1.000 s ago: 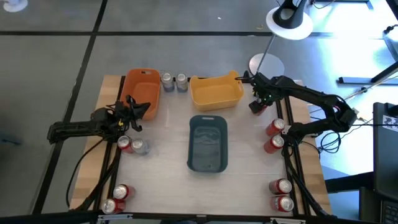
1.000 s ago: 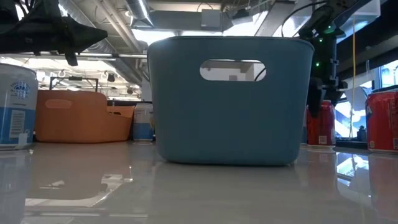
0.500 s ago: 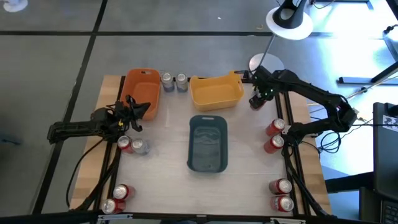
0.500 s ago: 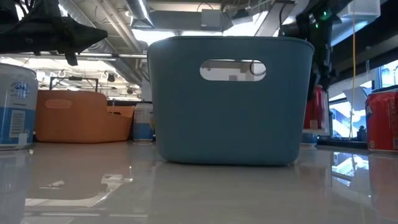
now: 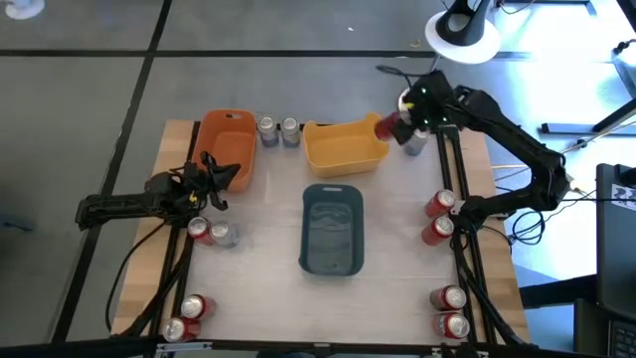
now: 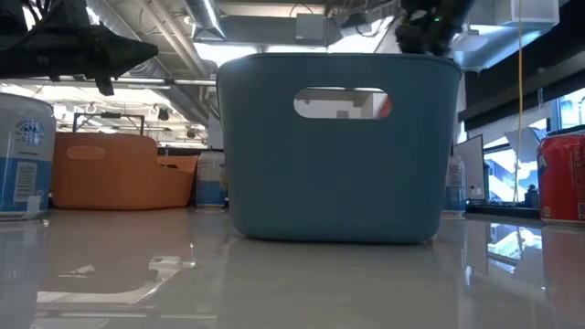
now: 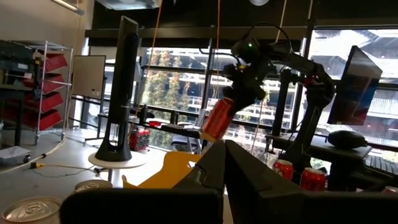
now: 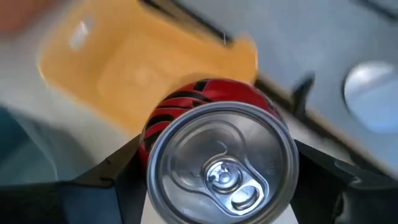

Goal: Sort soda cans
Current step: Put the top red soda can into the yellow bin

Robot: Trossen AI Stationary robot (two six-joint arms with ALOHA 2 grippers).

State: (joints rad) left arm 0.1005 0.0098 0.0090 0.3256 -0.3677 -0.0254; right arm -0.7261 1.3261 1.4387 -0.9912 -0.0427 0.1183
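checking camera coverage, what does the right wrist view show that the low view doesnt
Only the right wrist view: the right gripper with its jaws shut on a red soda can, silver top and pull tab facing the camera, above the yellow bin.

Only the low view: a silver-and-blue can at the left edge, and another red can at the right edge.

Both share: the pale tabletop, the blue-grey bin and the orange bin.

The desk [image 5: 268, 224] is occupied by an orange bin [image 5: 227, 146], a yellow bin [image 5: 344, 147], a blue-grey bin [image 5: 333, 229], and soda cans [image 5: 438, 217] along its edges.
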